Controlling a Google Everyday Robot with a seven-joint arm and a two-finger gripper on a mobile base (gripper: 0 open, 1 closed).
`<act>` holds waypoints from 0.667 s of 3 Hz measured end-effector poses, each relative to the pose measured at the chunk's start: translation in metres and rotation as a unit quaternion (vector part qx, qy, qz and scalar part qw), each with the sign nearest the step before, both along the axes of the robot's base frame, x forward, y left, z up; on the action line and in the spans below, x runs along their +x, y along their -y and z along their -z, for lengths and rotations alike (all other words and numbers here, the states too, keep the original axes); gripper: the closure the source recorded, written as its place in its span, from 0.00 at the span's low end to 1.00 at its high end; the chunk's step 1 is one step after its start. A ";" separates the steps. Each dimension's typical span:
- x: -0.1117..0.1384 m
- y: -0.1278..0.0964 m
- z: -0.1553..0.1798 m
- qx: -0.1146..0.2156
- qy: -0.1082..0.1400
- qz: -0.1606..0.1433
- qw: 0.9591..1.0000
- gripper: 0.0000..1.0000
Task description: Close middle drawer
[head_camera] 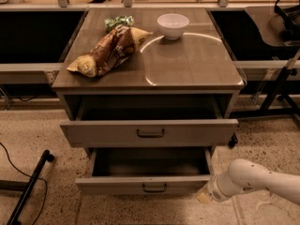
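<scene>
While I look down on the cabinet (197, 74) from its front, my gripper (205, 198) is the nearest thing to me. It sits low off the cabinet's front right corner, at the end of the white arm (255, 179) that reaches in from the right. I cannot tell whether the gripper is apart or together. Its tip points at the right end of the middle drawer (112, 185) and lies just beside it, but I cannot confirm contact. That drawer is pulled well out of the cabinet, its inside dark, with a small dark handle (154, 188) at the centre of its front. Above it, the top drawer (93, 133) also stands out of the cabinet and has a taller front. On the cabinet's top a chip bag (110, 50) lies toward the left. A green packet (117, 21) sits just behind the bag, and a white bowl (173, 26) stands at the back, right of centre.
</scene>
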State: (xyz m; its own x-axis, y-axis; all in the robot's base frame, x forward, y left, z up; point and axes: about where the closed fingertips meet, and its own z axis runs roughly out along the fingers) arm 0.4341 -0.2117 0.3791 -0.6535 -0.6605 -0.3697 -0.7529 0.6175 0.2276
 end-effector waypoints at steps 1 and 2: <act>0.014 -0.006 -0.011 0.003 0.009 -0.004 1.000 1.00; 0.026 -0.010 -0.014 0.007 0.015 -0.004 1.000 1.00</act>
State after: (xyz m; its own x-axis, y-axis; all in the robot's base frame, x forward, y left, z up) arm 0.4601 -0.2022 0.3934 -0.6371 -0.6604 -0.3974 -0.7641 0.6089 0.2131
